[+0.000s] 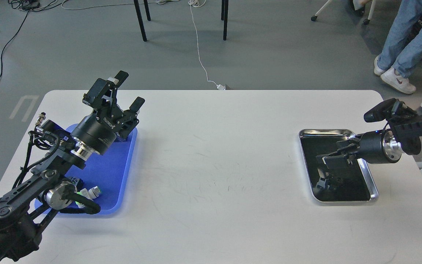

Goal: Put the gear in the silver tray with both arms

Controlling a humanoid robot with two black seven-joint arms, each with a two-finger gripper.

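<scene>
The silver tray (344,201) lies at the right of the white table, and its dark bottom mirrors my right arm. My right gripper (327,154) reaches in from the right and hovers over the tray's middle, pointing left. Its jaws look apart with nothing between them. I cannot make out the gear; the spot in the tray where a small dark part lay is behind this gripper. My left gripper (129,90) is open and empty. It is raised above the far right corner of the blue plastic tray (110,172).
Small white, green and dark parts (93,191) lie at the blue tray's near end, beside my left arm's elbow. A person's legs (401,44) stand on the floor beyond the table's far right corner. A white cable (200,55) runs across the floor.
</scene>
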